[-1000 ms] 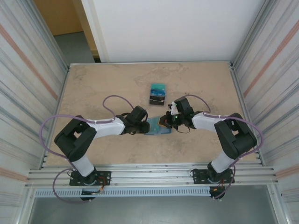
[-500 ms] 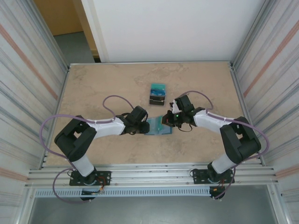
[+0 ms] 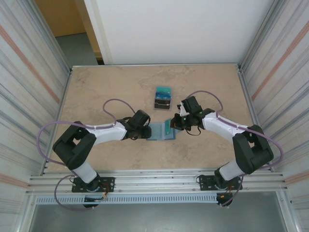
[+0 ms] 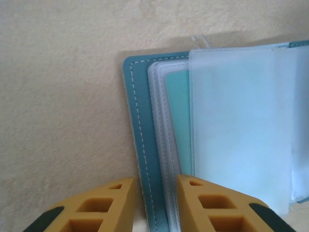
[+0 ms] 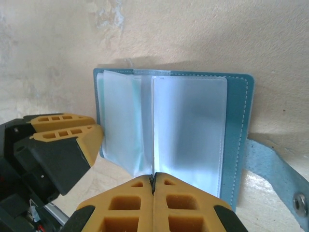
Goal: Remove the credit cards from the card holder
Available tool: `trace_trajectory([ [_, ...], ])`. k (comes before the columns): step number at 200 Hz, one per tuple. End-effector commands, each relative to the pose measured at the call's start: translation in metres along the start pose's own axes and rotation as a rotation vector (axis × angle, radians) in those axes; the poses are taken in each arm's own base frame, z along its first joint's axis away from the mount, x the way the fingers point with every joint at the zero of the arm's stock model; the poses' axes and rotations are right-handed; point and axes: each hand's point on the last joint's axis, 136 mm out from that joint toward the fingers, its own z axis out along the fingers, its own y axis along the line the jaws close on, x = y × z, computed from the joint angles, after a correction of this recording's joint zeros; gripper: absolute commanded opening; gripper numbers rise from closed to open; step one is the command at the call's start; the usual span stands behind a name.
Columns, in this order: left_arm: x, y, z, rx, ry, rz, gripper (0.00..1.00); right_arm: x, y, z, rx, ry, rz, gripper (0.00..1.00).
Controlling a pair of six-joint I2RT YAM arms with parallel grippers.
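Right claw (image 5: 153, 186) clenched on a green card from the card holder (image 5: 236, 125), lying open left-right.

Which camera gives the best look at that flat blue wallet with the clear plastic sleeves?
The right wrist view: the flat blue bifold card holder lies open, sleeves and strap visible. The left wrist view shows its left edge close up. From the top view it is a small patch between the arms.

The slate-blue, leather-like bifold card holder (image 5: 239, 125) is showing a matt, fine-grained skin with pale stitching along its edge. Its frosted plastic sleeves (image 5: 190, 130) are looking smooth and semi-translucent, and a metal snap (image 5: 300, 201) is glinting on the strap. The beige stone-patterned table (image 4: 63, 96) is appearing matt and faintly mottled. The orange gripper pads (image 4: 212, 205) are looking like matt moulded plastic.
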Motion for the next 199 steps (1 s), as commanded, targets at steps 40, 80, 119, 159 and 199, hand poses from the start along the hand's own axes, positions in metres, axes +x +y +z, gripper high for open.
trace_trajectory([
  [40, -0.008, 0.017, -0.018, -0.056, -0.044, 0.004, 0.39, -0.012, 0.01, -0.021, 0.03, -0.047, -0.095, 0.0],
  [80, -0.022, 0.011, -0.031, -0.043, -0.091, 0.034, 0.49, -0.017, 0.016, -0.03, 0.052, -0.069, -0.171, 0.0],
  [119, -0.031, 0.012, -0.041, -0.041, -0.124, 0.041, 0.58, -0.039, 0.021, -0.04, 0.134, -0.101, -0.301, 0.0],
  [159, -0.037, 0.013, -0.049, -0.038, -0.152, 0.034, 0.73, -0.078, 0.031, -0.047, 0.223, -0.127, -0.452, 0.0],
  [199, -0.039, 0.016, -0.053, -0.038, -0.164, 0.024, 0.98, -0.116, 0.04, -0.04, 0.23, -0.118, -0.601, 0.0],
])
